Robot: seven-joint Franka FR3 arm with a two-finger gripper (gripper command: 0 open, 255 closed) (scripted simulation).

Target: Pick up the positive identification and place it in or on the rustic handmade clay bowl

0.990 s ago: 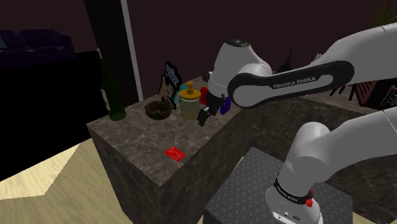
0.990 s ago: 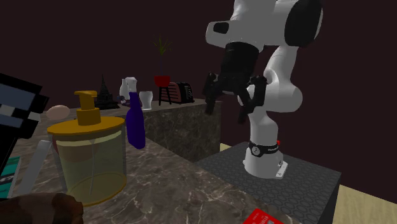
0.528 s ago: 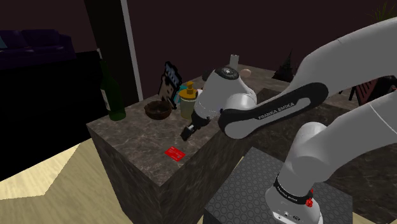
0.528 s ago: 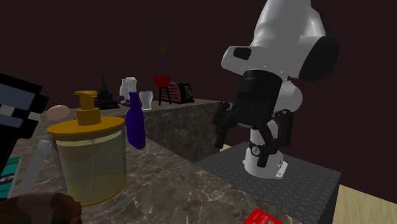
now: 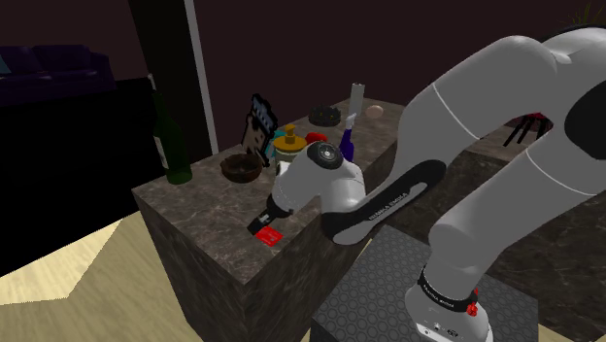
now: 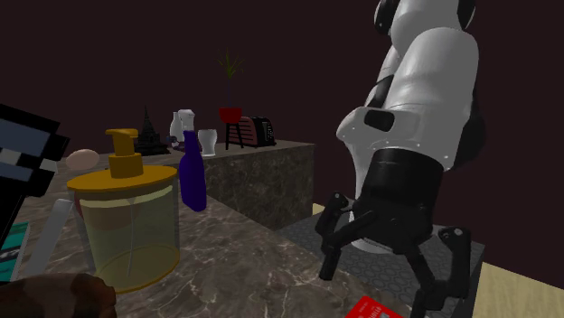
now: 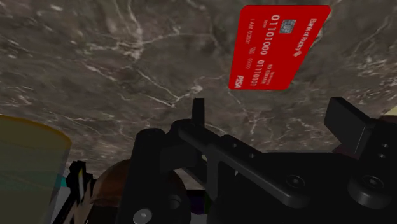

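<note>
**A:** What takes up most of the scene?

**B:** A dark, marble-veined counter (image 5: 199,209). A white arm (image 5: 466,126) bends low over its near corner.

**A:** And the pincer?

**B:** The black gripper (image 6: 384,285) hangs just above the counter. Its two fingers (image 6: 333,237) are spread wide, with nothing between them.

**A:** Where is the card?

**B:** The red card (image 7: 280,46) lies flat on the stone, face up, near the corner of the counter. It is just under and ahead of the fingertips, and they are not touching it.

**A:** Which way does it point?

**B:** In the wrist view its long axis runs away from the gripper, slanted a little. The white printed number rows follow that axis. The short end with the logo is nearer the fingers, and the chip end is farther off.

**A:** And the bowl?

**B:** The brown bowl (image 5: 241,168) sits farther back on the counter, well apart from the card. An amber-lidded pump jar (image 6: 126,226) stands just beside it.
</note>
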